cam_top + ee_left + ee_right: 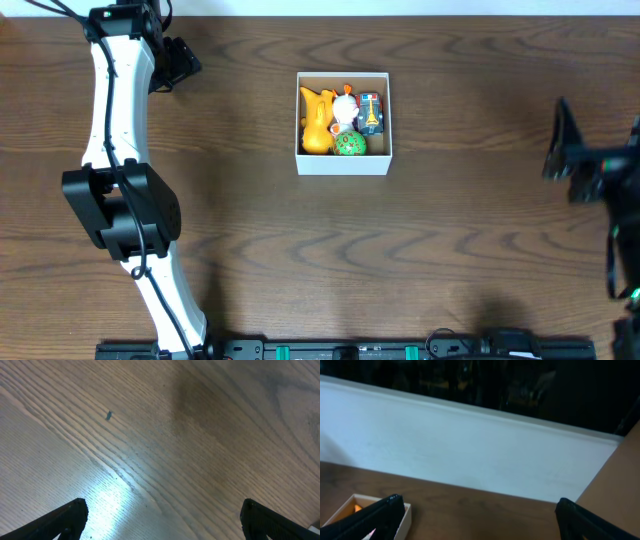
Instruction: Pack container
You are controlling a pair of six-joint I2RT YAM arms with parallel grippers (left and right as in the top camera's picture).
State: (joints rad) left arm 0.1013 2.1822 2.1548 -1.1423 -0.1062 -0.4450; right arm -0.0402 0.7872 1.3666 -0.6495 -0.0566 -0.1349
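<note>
The container (343, 164), a white-walled square box with a brown inside, stands at the table's middle back. It holds a yellow toy animal (317, 122), a white chicken-like toy (344, 104), a green ball (349, 144) and a small blue box. My left gripper (180, 62) is open and empty at the far left back, over bare wood (160, 460). My right gripper (562, 140) is open and empty at the right edge, well away from the container. A corner of the container (406, 512) shows in the right wrist view.
The dark wooden table (450, 250) spreads around the container. A white wall or ledge (470, 450) runs along the table's back edge. The left arm (120, 190) stretches along the left side. Black equipment (350, 350) lines the front edge.
</note>
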